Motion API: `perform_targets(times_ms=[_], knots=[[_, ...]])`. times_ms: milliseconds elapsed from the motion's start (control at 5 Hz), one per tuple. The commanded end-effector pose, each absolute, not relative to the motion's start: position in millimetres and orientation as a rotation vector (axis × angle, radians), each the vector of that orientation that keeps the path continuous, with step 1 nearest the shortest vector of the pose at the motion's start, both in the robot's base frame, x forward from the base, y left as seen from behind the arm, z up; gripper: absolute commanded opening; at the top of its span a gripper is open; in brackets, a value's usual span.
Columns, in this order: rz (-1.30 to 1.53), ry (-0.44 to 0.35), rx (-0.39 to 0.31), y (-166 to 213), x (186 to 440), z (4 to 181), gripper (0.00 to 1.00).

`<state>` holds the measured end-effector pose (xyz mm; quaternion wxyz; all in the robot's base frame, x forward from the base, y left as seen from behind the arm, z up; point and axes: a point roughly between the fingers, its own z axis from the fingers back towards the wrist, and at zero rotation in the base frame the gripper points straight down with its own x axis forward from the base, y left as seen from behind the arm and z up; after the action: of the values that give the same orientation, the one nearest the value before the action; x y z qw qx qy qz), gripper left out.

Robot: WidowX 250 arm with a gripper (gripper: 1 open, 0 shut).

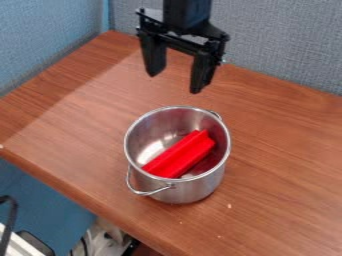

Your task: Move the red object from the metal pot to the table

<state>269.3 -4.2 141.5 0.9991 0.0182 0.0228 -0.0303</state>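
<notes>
The table [67, 95] ran bare from its left corner across to the middle, a reddish-brown wooden top with nothing resting on that side. Above the far edge, near the centre, hung the gripper [179, 74], pointing straight down with its two dark fingers [154, 58] spread wide and nothing between them. It stood well above the wood and clear of everything. Nearer the front edge, a little right of centre, sat the metal pot [177, 155], upright, its thin wire handle lying down against the front wall. Inside it lay the red block [182, 156], slanted from the pot's floor up toward the right side of the rim. By the look of it, nothing of the job was done: the block had yet to be reached, gripped, lifted out and set on the wood.
</notes>
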Motion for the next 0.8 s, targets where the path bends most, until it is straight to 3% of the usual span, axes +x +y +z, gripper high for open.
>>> perform_targets(times_ms=[0,200,600], knots=[[-0.057,0.014,0.037,-11,282,142.3,1.00],[-0.046,0.008,0.041,-14,292,140.4,1.00],[-0.098,0.009,0.036,21,302,155.7,1.00]])
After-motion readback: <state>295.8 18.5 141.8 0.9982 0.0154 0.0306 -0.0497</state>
